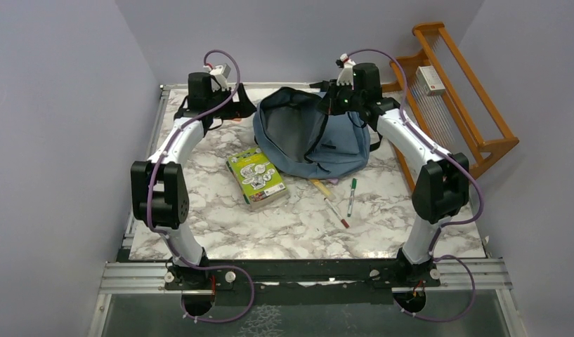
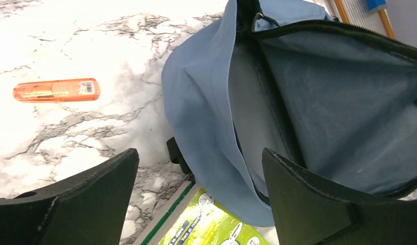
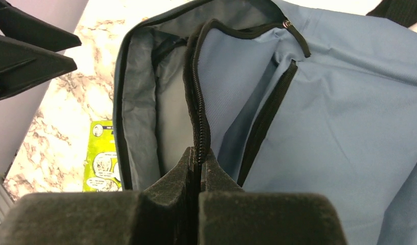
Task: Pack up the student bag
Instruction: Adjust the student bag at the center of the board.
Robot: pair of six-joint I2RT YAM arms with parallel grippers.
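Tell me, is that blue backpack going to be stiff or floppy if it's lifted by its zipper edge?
Probably floppy: the backpack lies slumped and creased, its mouth sagging open. Lifted by the zipper edge pinched in the right hand, it would likely drape rather than keep shape. Likely light too; the interior in view looks empty.

light: falling softly from above | glare: grey-veined white marble tabletop (image 2: 48, 30) is washing out in left wrist view | shadow: slate-blue fabric backpack (image 1: 292, 130) interior is sitting dim | blur: black foam fingers (image 3: 168, 194) of the right gripper (image 3: 200, 161) are smearing near the lens
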